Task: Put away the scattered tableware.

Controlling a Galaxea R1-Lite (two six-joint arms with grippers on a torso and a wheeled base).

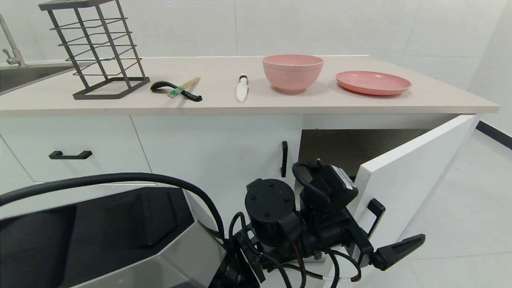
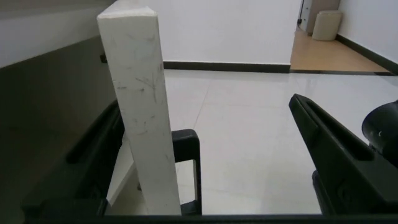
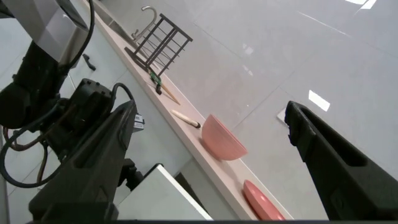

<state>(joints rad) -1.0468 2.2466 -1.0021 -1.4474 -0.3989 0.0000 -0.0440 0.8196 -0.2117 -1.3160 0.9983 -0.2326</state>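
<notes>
On the counter point(image 1: 224, 106) lie a black spoon point(image 1: 176, 89), wooden chopsticks point(image 1: 186, 85), a white knife point(image 1: 242, 89), a pink bowl point(image 1: 293, 73) and a pink plate point(image 1: 373, 83). Low in front of the cabinets, my left gripper point(image 1: 400, 234) is open and straddles the edge of the open white cabinet door point(image 1: 408, 172). In the left wrist view the door point(image 2: 140, 112) stands between the spread fingers of that gripper point(image 2: 205, 106). My right gripper point(image 3: 210, 109) is open and empty, at about counter height, facing across toward the bowl point(image 3: 221, 142), knife point(image 3: 185, 117) and plate point(image 3: 264, 199).
A dark wire rack point(image 1: 102, 52) stands at the counter's left, next to a sink point(image 1: 24, 76). The open door carries a black handle point(image 1: 375, 216) beside my left gripper. Behind the door is a dark cabinet interior point(image 1: 352, 146). Tiled floor point(image 1: 460, 224) lies to the right.
</notes>
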